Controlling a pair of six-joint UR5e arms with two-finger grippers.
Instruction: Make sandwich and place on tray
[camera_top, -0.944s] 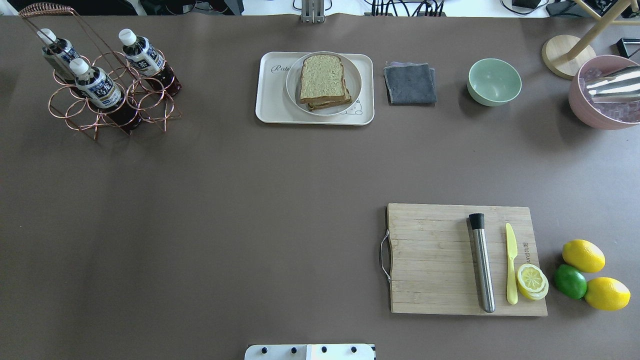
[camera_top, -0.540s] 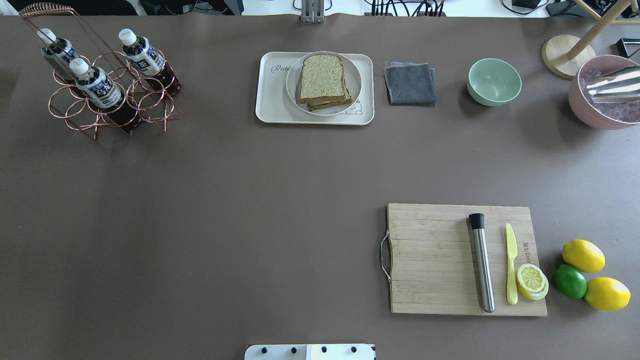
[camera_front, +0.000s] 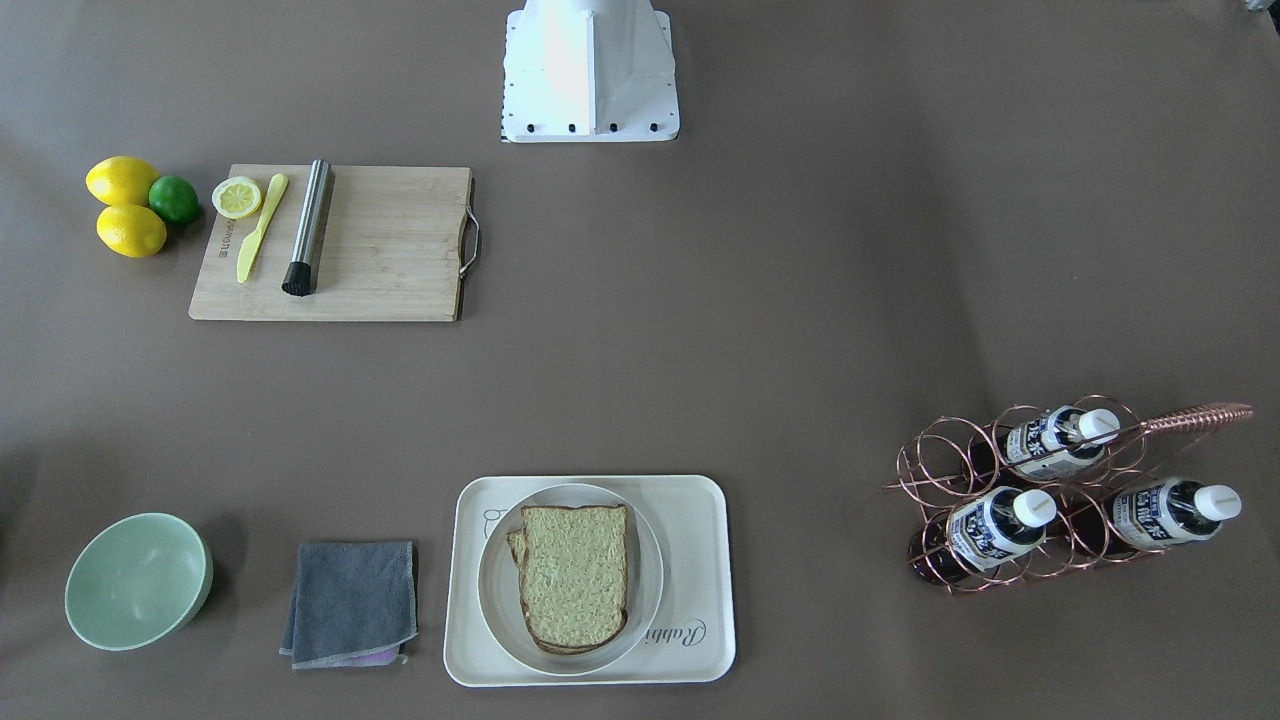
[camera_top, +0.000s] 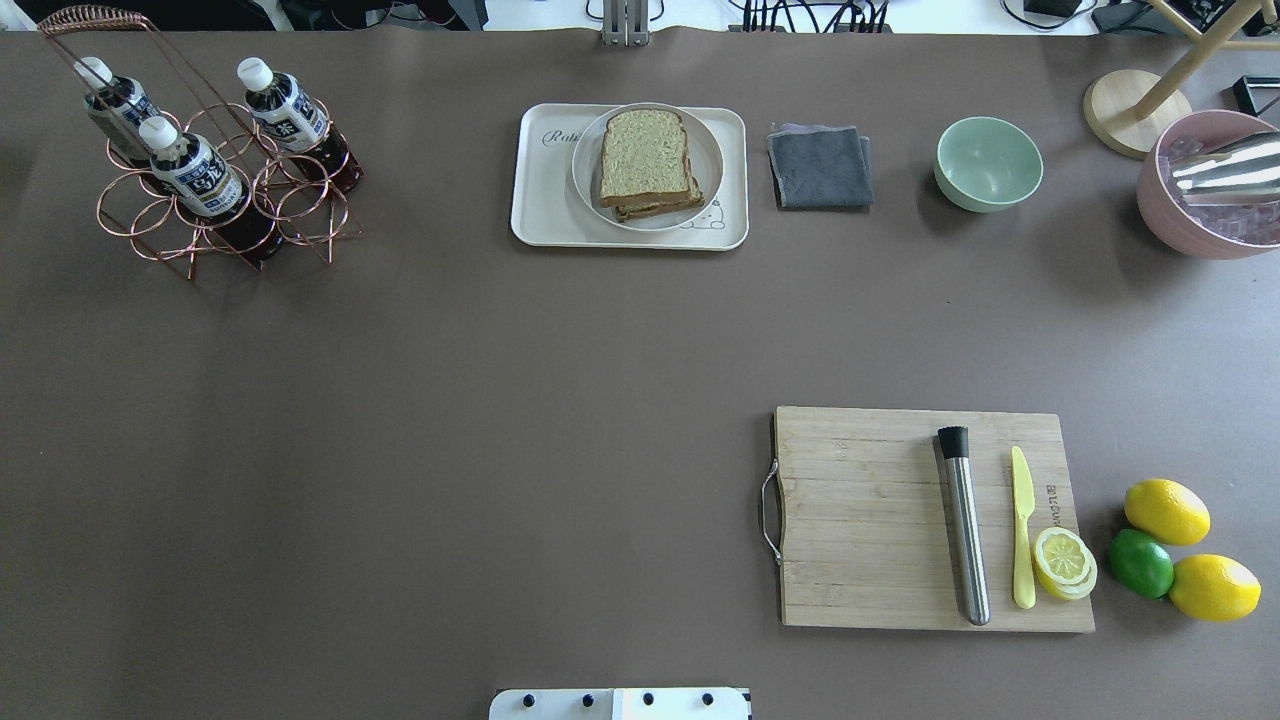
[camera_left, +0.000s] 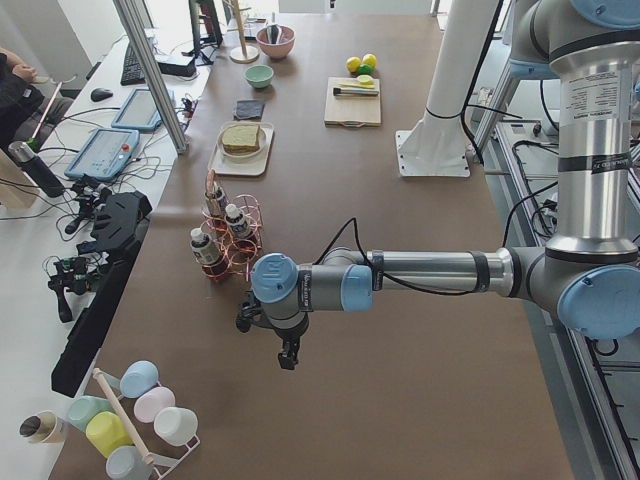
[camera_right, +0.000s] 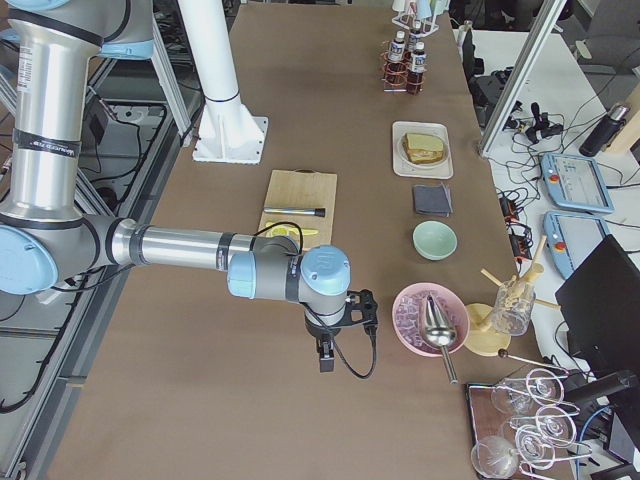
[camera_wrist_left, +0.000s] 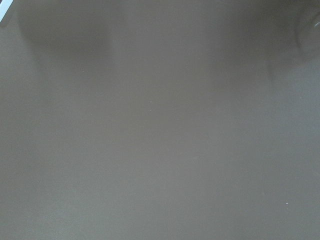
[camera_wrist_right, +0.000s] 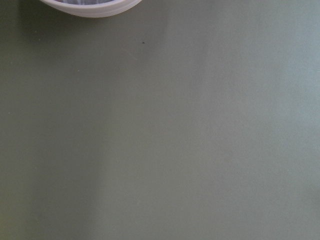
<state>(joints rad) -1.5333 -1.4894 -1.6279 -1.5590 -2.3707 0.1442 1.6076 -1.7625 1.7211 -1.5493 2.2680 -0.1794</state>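
The sandwich (camera_top: 647, 160), stacked brown-crusted bread slices, lies on a white round plate (camera_top: 710, 150) that sits on the cream tray (camera_top: 545, 205) at the table's far middle. The front view shows the same sandwich (camera_front: 575, 575) on the tray (camera_front: 700, 560); whatever is between the slices is hidden. Both grippers are far from it and appear only in the side views. The left gripper (camera_left: 288, 358) hangs over bare table beyond the bottle rack. The right gripper (camera_right: 325, 358) hangs near the pink bowl. I cannot tell whether either is open or shut.
A copper rack of bottles (camera_top: 200, 170) stands far left. Right of the tray are a grey cloth (camera_top: 820, 168), a green bowl (camera_top: 988, 163) and a pink bowl of ice (camera_top: 1200, 215). A cutting board (camera_top: 870, 520) holds a muddler (camera_top: 965, 530) and knife, with lemons (camera_top: 1166, 511) beside it.
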